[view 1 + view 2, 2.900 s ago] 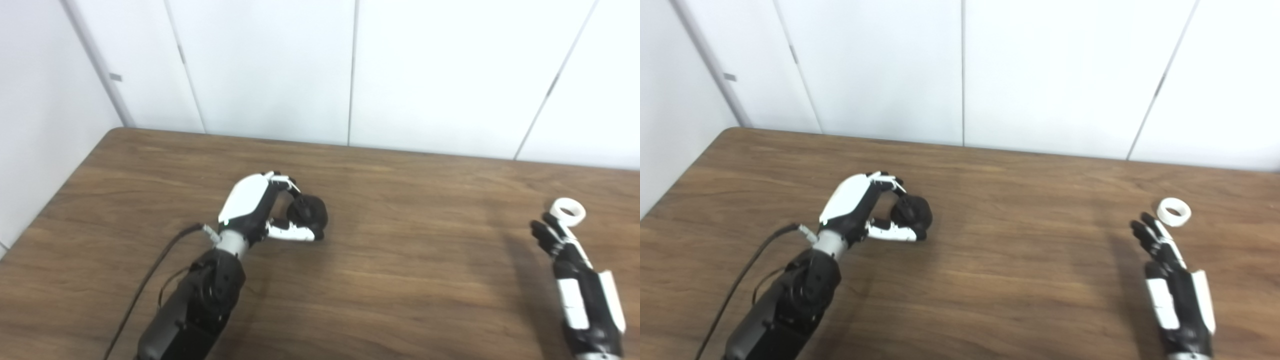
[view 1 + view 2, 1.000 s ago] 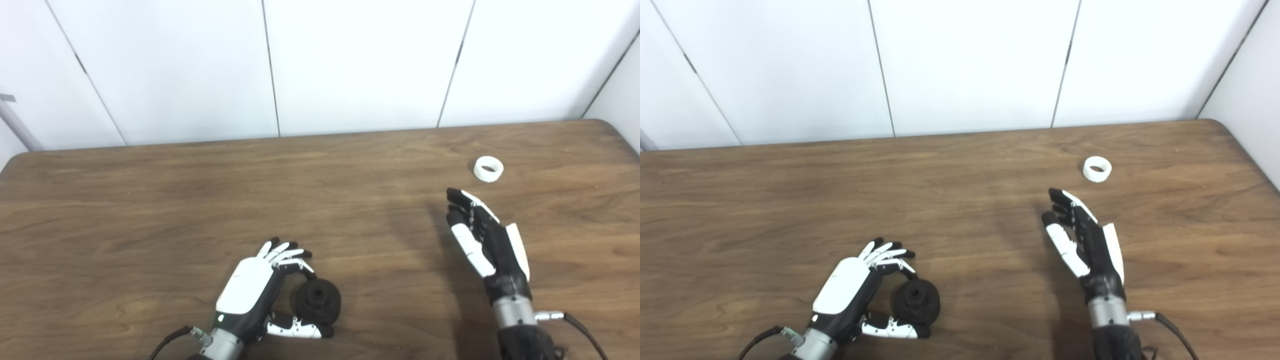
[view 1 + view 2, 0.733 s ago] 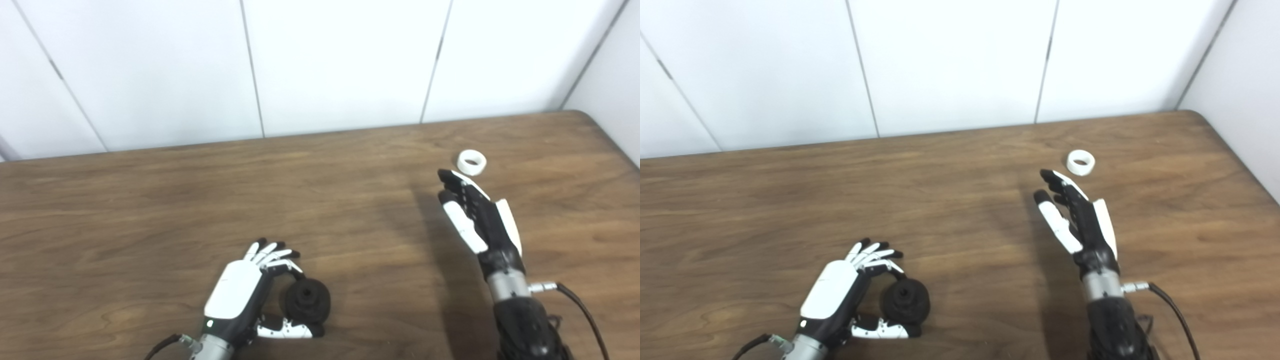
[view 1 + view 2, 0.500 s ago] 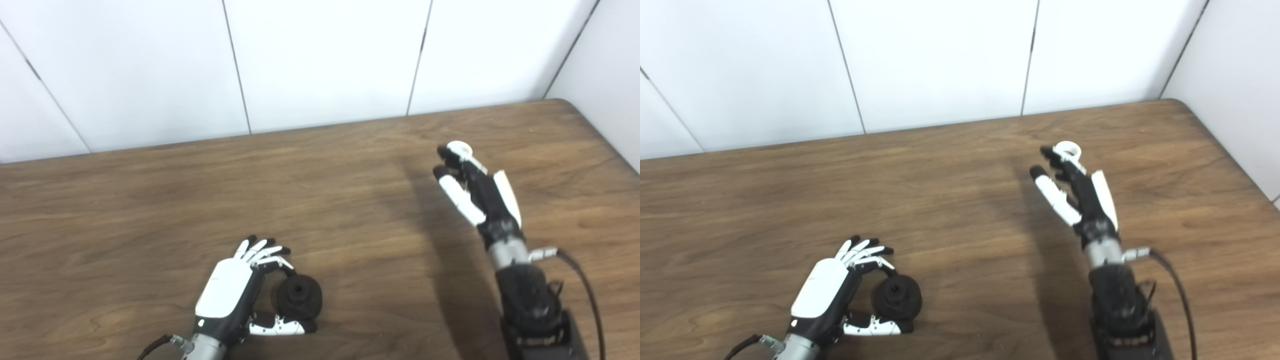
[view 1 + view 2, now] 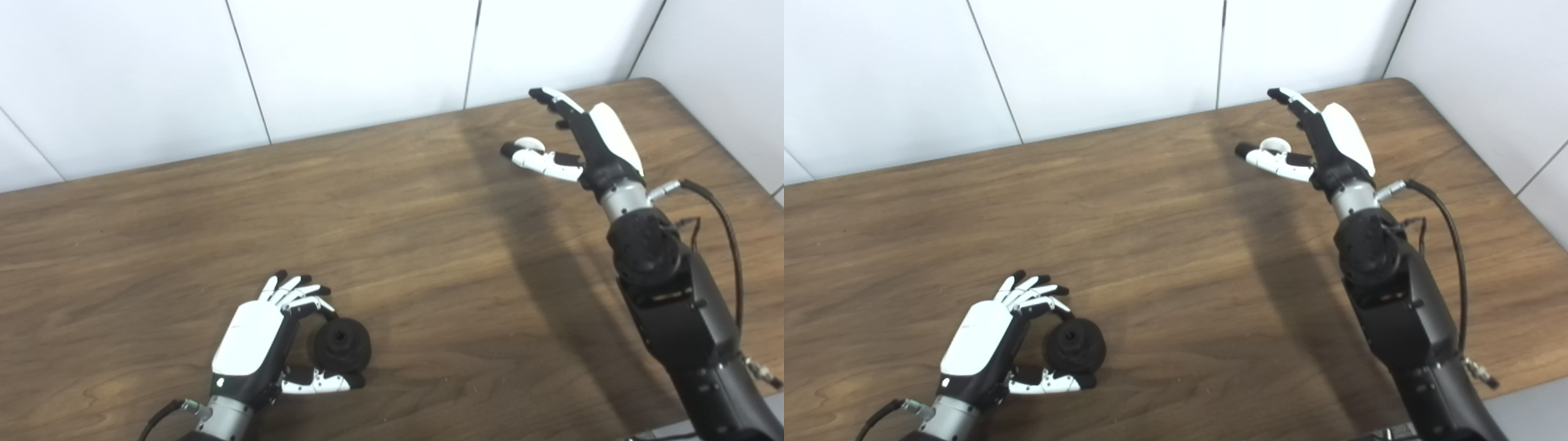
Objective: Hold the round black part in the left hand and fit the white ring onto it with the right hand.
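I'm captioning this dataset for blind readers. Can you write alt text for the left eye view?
On a brown wooden table, the left hand grips a round black part near the front edge. Far right, the open right hand reaches over a white ring, mostly hidden behind its thumb. White wall panels stand behind.

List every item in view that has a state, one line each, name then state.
round black part: held between the left hand's fingers and thumb, low at the table.
white ring: lying flat on the table, ungrasped, partly hidden by the right thumb.
left hand: shut on the round black part.
right hand: open over the white ring.
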